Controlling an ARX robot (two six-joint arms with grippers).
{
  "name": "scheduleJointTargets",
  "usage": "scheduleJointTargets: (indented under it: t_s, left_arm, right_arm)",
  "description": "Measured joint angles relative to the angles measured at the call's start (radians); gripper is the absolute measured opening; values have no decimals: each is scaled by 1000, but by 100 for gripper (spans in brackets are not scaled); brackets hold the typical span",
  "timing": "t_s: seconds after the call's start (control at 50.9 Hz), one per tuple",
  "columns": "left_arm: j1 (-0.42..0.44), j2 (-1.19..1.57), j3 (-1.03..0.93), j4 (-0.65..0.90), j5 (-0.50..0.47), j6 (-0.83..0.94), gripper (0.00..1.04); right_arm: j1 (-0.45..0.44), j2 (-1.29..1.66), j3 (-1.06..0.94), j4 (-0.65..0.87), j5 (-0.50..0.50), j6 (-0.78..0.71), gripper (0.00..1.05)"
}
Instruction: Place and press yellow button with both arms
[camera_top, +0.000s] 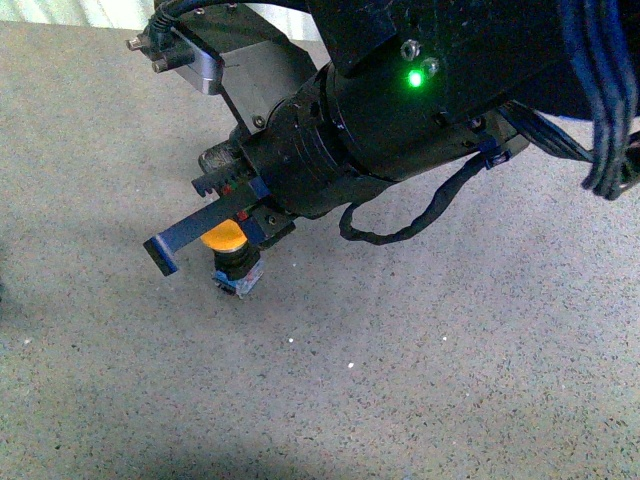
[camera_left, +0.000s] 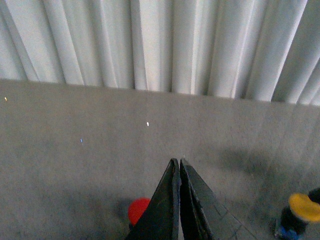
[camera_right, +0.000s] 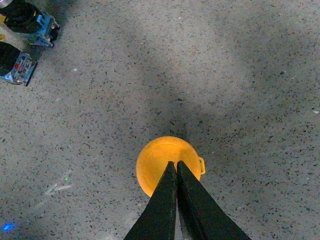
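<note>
Your right hand (camera_right: 176, 163), clenched empty, has its tips directly over the yellow button (camera_right: 154, 161), upright on the worktop (camera_right: 250, 75), so pressing goes straight down; your left hand (camera_left: 179, 161), also clenched, is farther off.

Place: probably lab | speckled grey surface (camera_top: 450, 380) | white pleated curtain (camera_left: 160, 45)

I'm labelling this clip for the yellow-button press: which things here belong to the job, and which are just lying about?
Job: yellow button; right gripper, shut, over its cap; left gripper, shut.
Lying about: red cap; two black button units with blue bases.
</note>
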Motion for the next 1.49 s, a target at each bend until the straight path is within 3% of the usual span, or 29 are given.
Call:
scheduleJointTargets:
  t_s: [0.079,0.707,1.021,1.316,1.355,1.434,1.453,1.493]
  left_arm:
    - [0,-77,0,-64,-1,0,1]
    - [2,-82,0,-71,-1,0,1]
    - [2,-82,0,-71,-1,0,1]
    - [2,-82,0,-71,-1,0,1]
    - [2,-82,0,-71,-1,0,1]
    - [2,-82,0,-71,-1,0,1]
    - [2,-82,0,-71,-1,0,1]
    - [2,-82,0,-71,-1,0,1]
  right_arm:
    - [0,6,3,-2,1,0,1]
    - [4,60,64,-85,-19,24,1]
    - [-10,42,63,-61,-44,92,1]
    - [-79,-119,40,20,-43,158,1]
    - [-95,-163,20,37,-31,160,2]
    - [-147,-279,-55,73,-21,185,19]
    - [-153,-301,-84,106,27,185,21]
    - [-156,-335,-175,326,251,163,13]
